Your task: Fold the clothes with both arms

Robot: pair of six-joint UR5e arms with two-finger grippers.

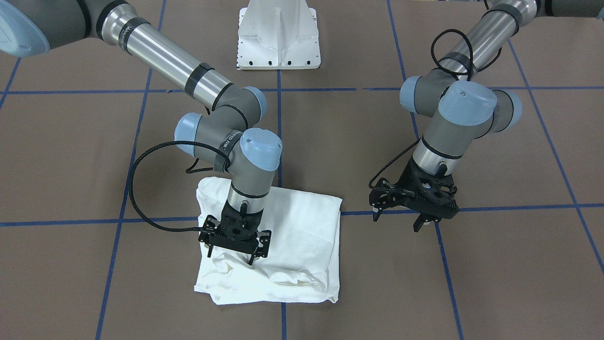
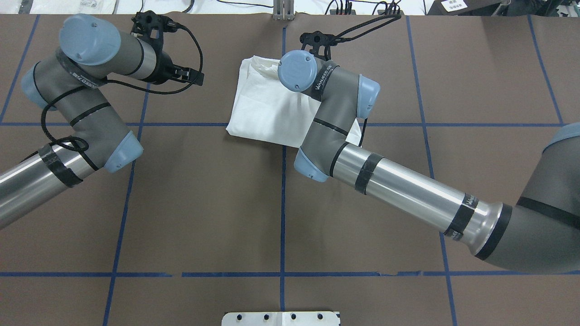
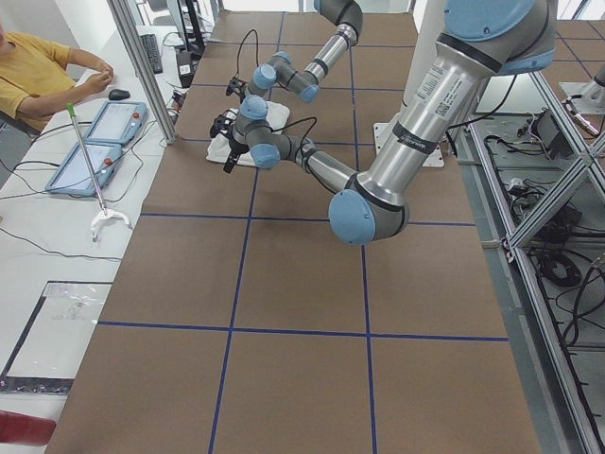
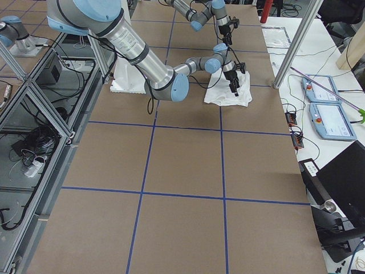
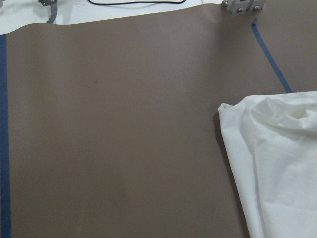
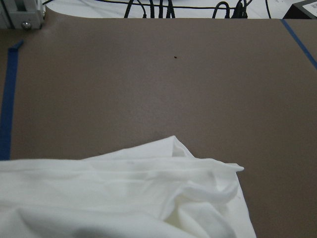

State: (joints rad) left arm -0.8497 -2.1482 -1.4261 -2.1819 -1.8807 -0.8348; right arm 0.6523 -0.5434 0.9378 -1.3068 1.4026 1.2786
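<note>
White long-sleeved cotton T-shirt (image 1: 302,222) lies on the brown, blue-taped table (image 1: 94,156) as a roughly square folded bundle. Loose, rumpled layers sit along its operator-side edge.

Silver-grey right arm (image 1: 250,156) angles down over that rumpled part. The right jaws are spread apart with tips at the fabric surface, and no cloth shows pinched between them. Judgement: placed there to press or pick up the untidy edge.

Silver-grey left arm (image 1: 453,123) hangs over bare table, well apart from the bundle. The left jaws are open and empty. Judgement: held clear so as not to snag the fold.

Folding looks nearly done. Print and collar are not visible.
</note>
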